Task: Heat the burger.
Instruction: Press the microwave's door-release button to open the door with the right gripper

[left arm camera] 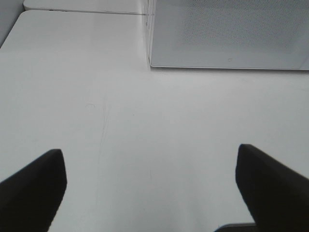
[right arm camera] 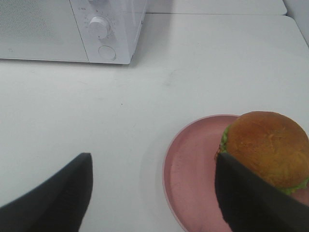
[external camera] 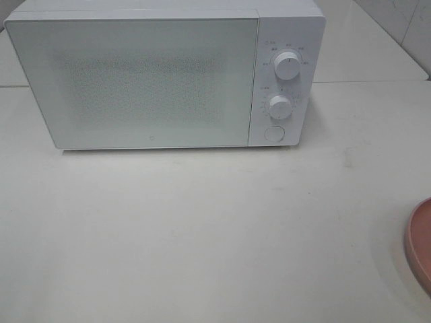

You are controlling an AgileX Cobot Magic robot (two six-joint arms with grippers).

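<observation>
White tabletop (external camera: 202, 242), smooth, slightly glossy, lit soft and even. Butts against second white table (left arm camera: 82, 5) at the far edge, thin seam between. Shows faint hairline scratches (left arm camera: 102, 125). Pale tiled surface (external camera: 404, 27) past far right edge; wall or floor, can't tell.

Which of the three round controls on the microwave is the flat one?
The bottom button; the upper knob and middle knob above it stick out.
</observation>
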